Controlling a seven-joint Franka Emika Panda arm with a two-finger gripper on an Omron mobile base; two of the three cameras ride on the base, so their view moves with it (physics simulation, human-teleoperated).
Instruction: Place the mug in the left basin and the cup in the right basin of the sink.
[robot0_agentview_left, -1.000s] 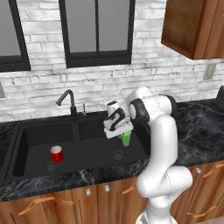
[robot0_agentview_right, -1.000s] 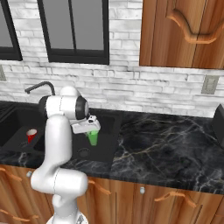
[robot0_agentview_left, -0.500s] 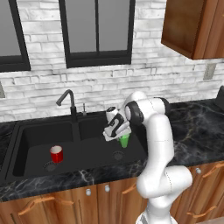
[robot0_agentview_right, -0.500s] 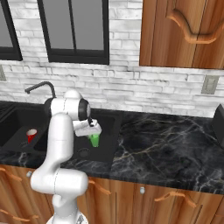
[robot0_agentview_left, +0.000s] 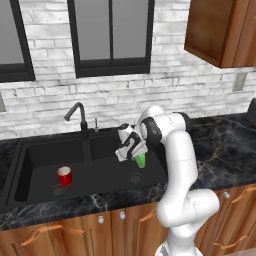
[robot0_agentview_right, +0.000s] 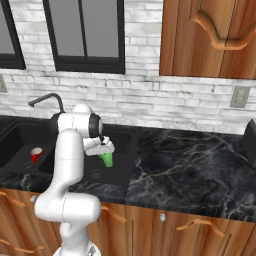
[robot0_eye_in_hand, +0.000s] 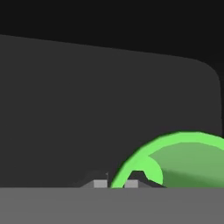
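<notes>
The red mug stands upright on the floor of the left basin, beside its drain; it is also in the right base view. My gripper is shut on the green cup, holding it by its rim, low inside the right basin and a little above the drain. The right base view has the same gripper, cup and right basin. In the hand view the cup's rim runs between my fingertips, with the dark basin wall beyond.
The black gooseneck faucet rises behind the divider between the basins. Dark marble counter stretches to the right of the sink. A wall outlet and wooden cabinets are above it.
The gripper with the green cup has sunk slightly lower into the right basin, and the arm's elbow has dropped. The red mug has not moved.
</notes>
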